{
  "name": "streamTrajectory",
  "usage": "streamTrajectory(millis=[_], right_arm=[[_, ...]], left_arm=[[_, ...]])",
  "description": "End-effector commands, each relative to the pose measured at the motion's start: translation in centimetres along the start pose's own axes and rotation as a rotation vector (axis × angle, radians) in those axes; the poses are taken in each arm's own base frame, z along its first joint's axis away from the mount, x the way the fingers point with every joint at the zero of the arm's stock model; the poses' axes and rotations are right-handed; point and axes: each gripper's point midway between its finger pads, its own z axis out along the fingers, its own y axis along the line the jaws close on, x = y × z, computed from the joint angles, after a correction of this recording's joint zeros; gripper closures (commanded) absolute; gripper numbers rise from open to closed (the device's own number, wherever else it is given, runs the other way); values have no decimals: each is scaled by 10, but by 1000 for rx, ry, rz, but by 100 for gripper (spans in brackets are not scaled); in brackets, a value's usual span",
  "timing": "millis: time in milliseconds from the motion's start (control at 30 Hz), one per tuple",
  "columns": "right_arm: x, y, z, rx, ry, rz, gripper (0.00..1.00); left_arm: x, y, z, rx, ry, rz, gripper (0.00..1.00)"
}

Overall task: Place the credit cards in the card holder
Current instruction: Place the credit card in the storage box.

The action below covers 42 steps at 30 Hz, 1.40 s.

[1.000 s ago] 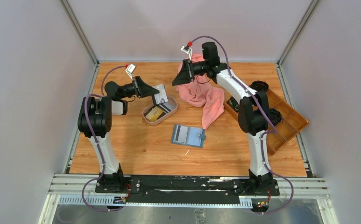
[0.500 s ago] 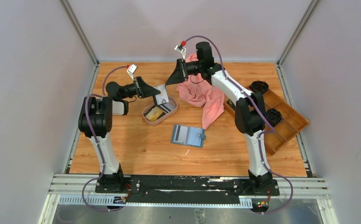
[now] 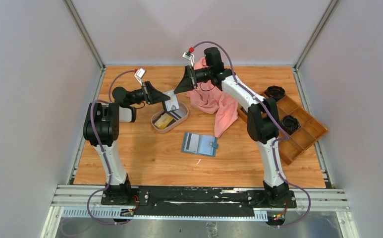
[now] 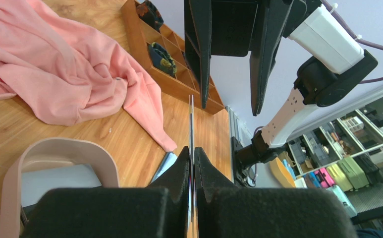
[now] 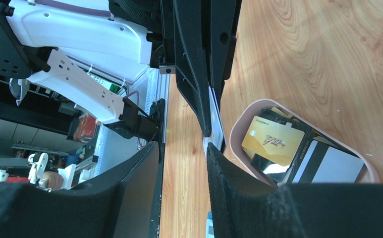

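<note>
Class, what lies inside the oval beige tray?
Inside the tray: a gold card, a pale grey card and black cards, overlapping. Anything beneath them is hidden.

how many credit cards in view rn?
3 for sure: one card in the left pincer, a gold card and a grey-white card in the beige tray. Black ones lie under those, number unclear.
</note>
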Motion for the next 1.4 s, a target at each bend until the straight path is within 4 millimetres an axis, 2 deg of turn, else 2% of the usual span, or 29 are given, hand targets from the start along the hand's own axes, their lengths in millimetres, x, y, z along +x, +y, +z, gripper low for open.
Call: streamTrajectory(millis=[0, 467, 933, 1167, 1367], right_arm=[[-4, 2, 7, -1, 7, -29, 55], [4, -16, 8, 39, 24, -8, 55], [5, -18, 10, 31, 34, -4, 56], [7, -26, 13, 45, 33, 11, 56], [9, -26, 19, 28, 43, 21, 61]], left_arm=[[0, -10, 1, 20, 9, 43, 100], [3, -10, 1, 23, 22, 36, 100], [2, -9, 1, 23, 23, 32, 100], [3, -9, 1, 24, 25, 30, 100], [3, -7, 1, 21, 22, 21, 100]])
